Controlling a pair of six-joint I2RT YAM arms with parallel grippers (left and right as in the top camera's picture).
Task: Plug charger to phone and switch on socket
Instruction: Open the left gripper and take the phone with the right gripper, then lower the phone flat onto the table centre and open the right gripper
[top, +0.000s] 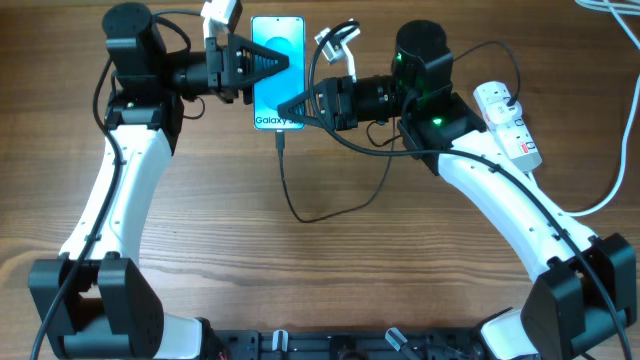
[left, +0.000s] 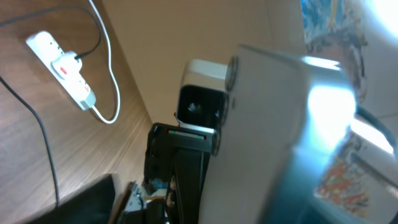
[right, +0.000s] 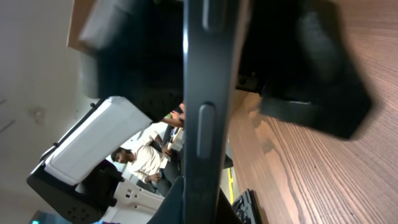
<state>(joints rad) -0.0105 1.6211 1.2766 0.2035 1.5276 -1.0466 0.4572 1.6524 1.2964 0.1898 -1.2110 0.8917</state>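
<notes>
partly hidden, lower corner of phone (top: 278, 45) under right claw (top: 290, 106)

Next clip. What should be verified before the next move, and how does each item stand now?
1. Right gripper jaws shut on the flat teal-screened phone: ok.
2. Left gripper jaws clear of the phone: cannot tell.
3. Thin black charger cable: its connector meets the phone's bottom edge: ok.
4. Connector fully seated: cannot tell.
5. White plug sits in the white elongated power strip: ok.
6. Small red switch turned on: cannot tell.
</notes>
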